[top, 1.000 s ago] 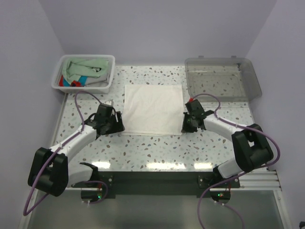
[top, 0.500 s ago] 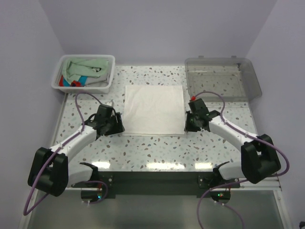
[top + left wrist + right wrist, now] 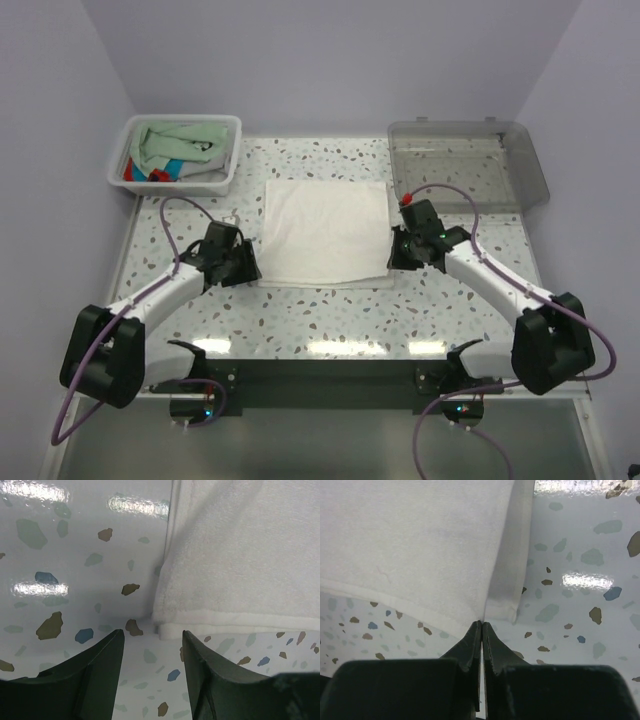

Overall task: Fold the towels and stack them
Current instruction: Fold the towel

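**A:** Looking down on the table [image 3: 330, 312], the white towel [image 3: 323, 230] lies spread flat at the centre, with one arm at each near corner.

**B:** Left gripper [image 3: 152, 636] first. Its jaws stand apart at a middling gap, with nothing between them. The white towel's near-left corner sits just ahead of that gap, clear of both fingers [image 3: 95, 675].

**A:** And the right gripper [image 3: 481, 626]?

**B:** Pressed tight, fingertips together. The tips meet right at the hem, just beside the near-right corner, and the upper layer's side edge runs up the cloth from that spot. I cannot tell whether any cloth is caught between them.

**A:** So on the left the cloth is just short of the jaws, and on the right it's at the very tips.

**B:** Exactly. At the far left, the basket [image 3: 175, 186] holds a mint towel [image 3: 185, 140] and a patterned towel [image 3: 172, 168], bunched together. At the far right the tray [image 3: 465, 165] stands near the white towel's far corner, not touching it.
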Tool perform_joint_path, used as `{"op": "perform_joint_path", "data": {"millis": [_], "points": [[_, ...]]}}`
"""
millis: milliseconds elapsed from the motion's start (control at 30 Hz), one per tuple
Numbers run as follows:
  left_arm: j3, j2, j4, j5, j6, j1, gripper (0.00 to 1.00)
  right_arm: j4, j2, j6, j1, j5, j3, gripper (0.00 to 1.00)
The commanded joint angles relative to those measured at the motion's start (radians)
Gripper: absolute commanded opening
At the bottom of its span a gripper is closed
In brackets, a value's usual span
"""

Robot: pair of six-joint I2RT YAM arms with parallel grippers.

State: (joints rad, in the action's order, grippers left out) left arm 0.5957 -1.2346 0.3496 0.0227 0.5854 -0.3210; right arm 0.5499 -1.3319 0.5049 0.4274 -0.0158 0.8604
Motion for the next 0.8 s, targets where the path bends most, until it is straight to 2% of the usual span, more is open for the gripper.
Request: {"op": "perform_joint_path", "data": {"millis": [0, 167, 333, 667, 767], "points": [[0.012, 0.037, -0.014, 0.008, 0.017, -0.001, 0.55, 0.058, 0.045, -0.037, -0.007, -0.009, 0.02, 0.0], [0.01, 0.041, -0.008, 0.017, 0.021, -0.001, 0.55, 0.032, 0.057, -0.028, -0.024, 0.008, -0.055, 0.0], [-0.005, 0.031, -0.031, 0.032, 0.028, -0.001, 0.54, -0.014, -0.013, -0.045, -0.068, -0.004, -0.103, 0.0], [0.004, 0.0, -0.077, 0.06, 0.06, -0.001, 0.49, -0.084, -0.124, -0.068, -0.075, -0.038, -0.11, 0.0], [0.058, -0.04, -0.109, 0.017, 0.068, -0.001, 0.42, -0.081, -0.124, -0.081, -0.075, -0.033, -0.115, 0.0]]}}
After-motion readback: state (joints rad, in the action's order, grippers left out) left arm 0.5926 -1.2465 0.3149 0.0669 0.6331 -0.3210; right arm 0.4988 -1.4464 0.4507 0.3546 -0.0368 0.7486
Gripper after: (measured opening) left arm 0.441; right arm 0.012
